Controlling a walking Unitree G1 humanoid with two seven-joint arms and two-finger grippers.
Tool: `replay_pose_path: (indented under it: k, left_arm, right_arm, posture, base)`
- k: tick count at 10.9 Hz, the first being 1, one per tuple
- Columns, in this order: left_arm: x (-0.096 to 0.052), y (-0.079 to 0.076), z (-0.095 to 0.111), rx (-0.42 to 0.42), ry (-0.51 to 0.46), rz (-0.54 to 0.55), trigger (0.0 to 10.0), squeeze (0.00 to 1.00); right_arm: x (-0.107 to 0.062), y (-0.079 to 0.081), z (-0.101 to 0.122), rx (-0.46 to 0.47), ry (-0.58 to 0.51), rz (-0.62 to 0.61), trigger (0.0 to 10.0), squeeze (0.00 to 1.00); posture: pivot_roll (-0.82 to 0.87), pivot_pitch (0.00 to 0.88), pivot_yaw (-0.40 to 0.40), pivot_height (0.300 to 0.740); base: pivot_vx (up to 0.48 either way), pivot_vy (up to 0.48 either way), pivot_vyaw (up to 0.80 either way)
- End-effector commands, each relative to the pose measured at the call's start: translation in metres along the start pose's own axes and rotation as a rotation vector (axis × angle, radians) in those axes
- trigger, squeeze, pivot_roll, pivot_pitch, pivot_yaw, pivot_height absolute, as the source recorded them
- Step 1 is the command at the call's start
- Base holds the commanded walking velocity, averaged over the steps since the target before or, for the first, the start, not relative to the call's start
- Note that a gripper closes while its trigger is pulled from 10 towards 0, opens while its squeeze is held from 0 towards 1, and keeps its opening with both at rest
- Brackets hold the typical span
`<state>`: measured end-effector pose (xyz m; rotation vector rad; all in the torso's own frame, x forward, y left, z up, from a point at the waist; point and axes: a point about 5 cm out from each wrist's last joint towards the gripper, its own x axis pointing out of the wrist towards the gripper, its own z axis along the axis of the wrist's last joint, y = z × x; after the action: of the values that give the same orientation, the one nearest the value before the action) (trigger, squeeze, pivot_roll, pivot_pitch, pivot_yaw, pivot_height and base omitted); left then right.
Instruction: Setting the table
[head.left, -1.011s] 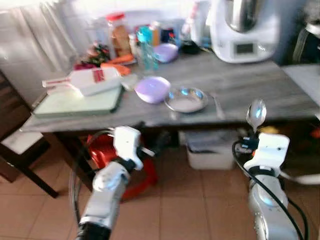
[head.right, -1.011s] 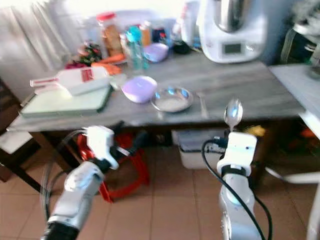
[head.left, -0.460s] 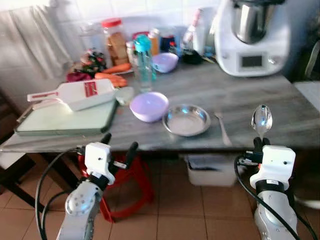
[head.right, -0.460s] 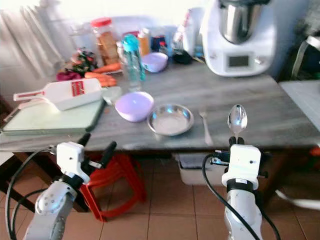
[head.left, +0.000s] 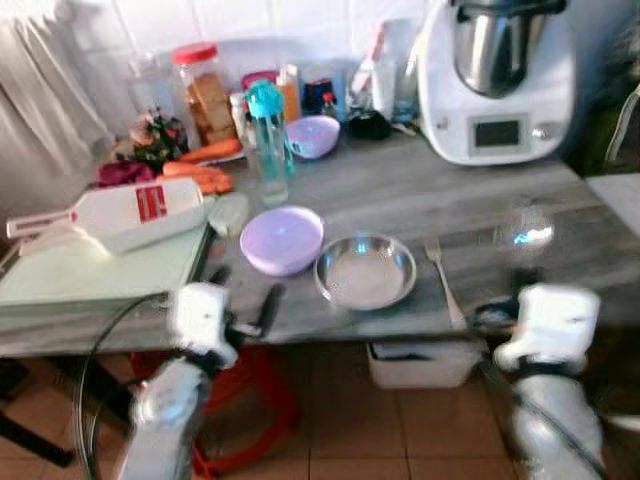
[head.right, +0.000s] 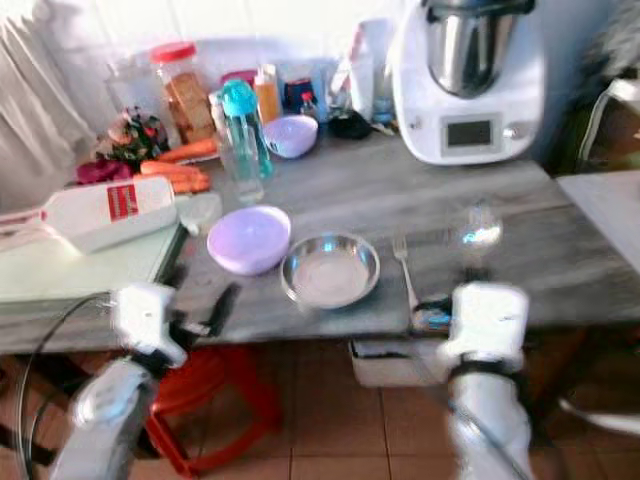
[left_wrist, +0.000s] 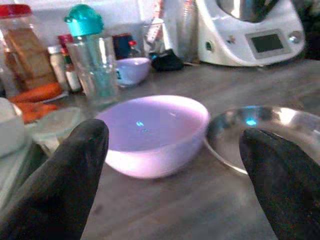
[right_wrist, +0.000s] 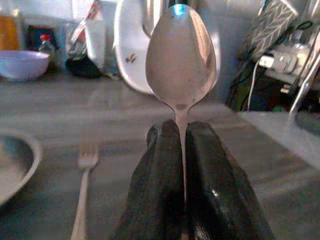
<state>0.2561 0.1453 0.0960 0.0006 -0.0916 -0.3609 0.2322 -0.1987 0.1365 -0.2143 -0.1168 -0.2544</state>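
Since half a second ago the surface has grown larger and slid lower in the frame, so the robot has stepped closer, and I judge the place setting is nearly within reach. At lower left the left gripper hangs with jaws released just before the lilac bowl, with the steel plate at centre and the fork just right of it. At right the right gripper has its jaws clenched on the spoon, long axis upright, bowl topmost, over the surface right of the fork.
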Motion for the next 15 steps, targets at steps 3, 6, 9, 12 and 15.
replay_pose_path:
  k: [3, 6, 9, 12, 15]
  left_arm:
    - [-0.004, 0.010, 0.002, 0.005, 0.009, 0.008, 10.0, 0.00]
    - [-0.011, -0.004, 0.006, -0.057, -0.005, -0.229, 10.0, 0.00]
    - [-0.020, -0.001, 0.013, -0.103, 0.020, -0.428, 10.0, 0.00]
    - [-0.022, -0.001, 0.019, -0.123, 0.033, -0.522, 10.0, 0.00]
    - [-0.025, -0.015, 0.025, -0.173, 0.060, -0.662, 10.0, 0.00]
  right_arm:
    - [0.001, 0.009, 0.004, 0.068, 0.011, 0.013, 10.0, 0.00]
    - [0.001, 0.001, -0.011, 0.109, 0.102, -0.041, 10.0, 0.00]
    - [-0.001, -0.008, -0.022, 0.144, 0.193, -0.086, 10.0, 0.00]
    - [-0.011, -0.017, -0.039, 0.117, 0.321, -0.102, 10.0, 0.00]
    - [-0.018, -0.022, -0.053, 0.128, 0.440, -0.058, 10.0, 0.00]
  posture:
    - [-0.02, 0.000, 0.091, 0.740]
    - [-0.02, 0.000, 0.084, 0.740]
    - [-0.02, 0.000, 0.079, 0.740]
    - [-0.03, 0.000, 0.081, 0.740]
    - [-0.04, 0.000, 0.080, 0.740]
  base:
    - [0.412, 0.000, 0.00]
    - [0.000, 0.000, 0.00]
    - [0.000, 0.000, 0.00]
    - [0.000, 0.000, 0.00]
    - [0.000, 0.000, 0.00]
